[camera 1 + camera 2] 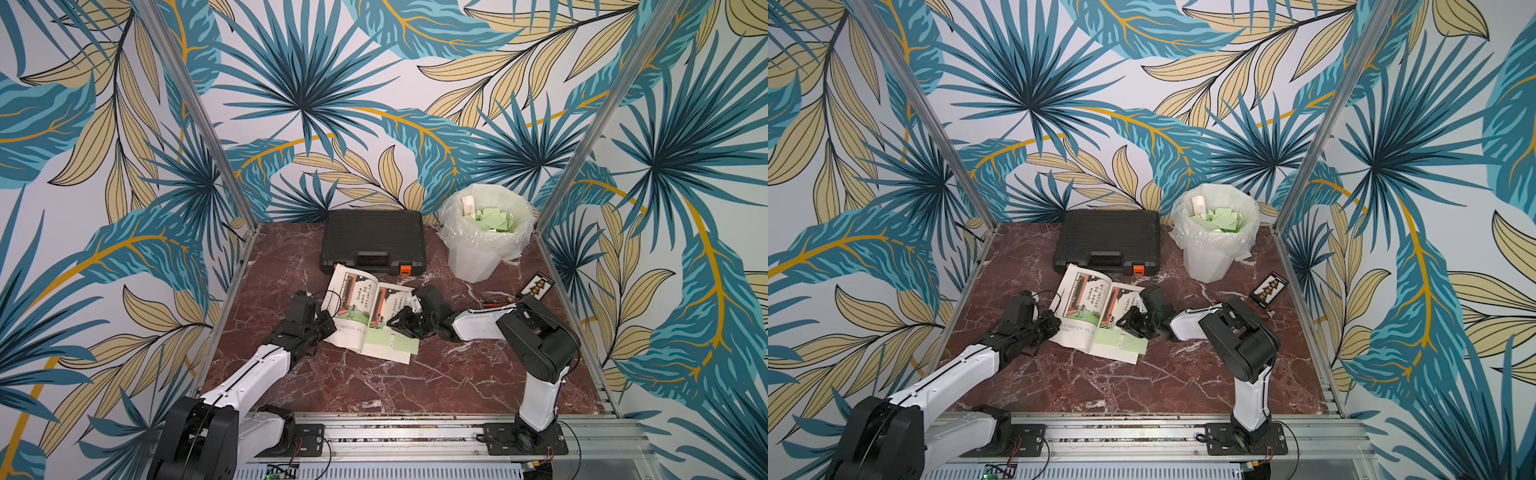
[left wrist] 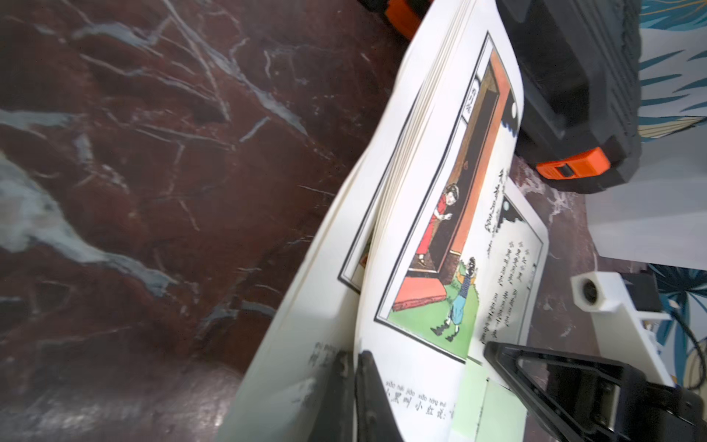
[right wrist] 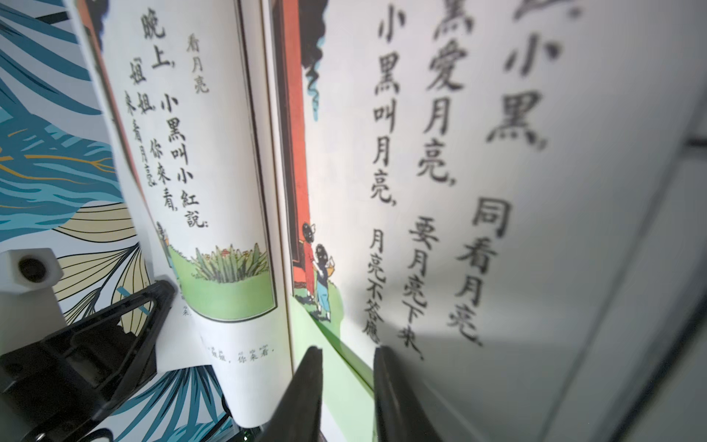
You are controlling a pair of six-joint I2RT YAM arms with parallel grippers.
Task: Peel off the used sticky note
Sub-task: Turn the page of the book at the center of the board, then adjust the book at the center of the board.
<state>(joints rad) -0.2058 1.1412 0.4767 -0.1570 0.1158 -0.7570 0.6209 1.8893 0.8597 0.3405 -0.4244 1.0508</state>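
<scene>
Note [image 3: 340, 390] edge lies btwn R fingers [image 3: 310, 382]; fingers stand apart.

Picture book [image 2: 440, 229] spread on red marble table [image 2: 153, 191], pages bowed. Left gripper [image 2: 354, 358], fingers pressed together, on book's near text margin. Green sticky note [image 2: 486, 405] beside that margin, right gripper [image 2: 497, 354] tip at its edge. Black case [image 2: 574, 95], orange latch [image 2: 570, 166], just beyond book.

Both top views look down from above — both wrist cameras close on book [image 2: 421, 248].

Black case [image 1: 372, 239] sits beside bag-lined bin [image 1: 473, 266]
</scene>
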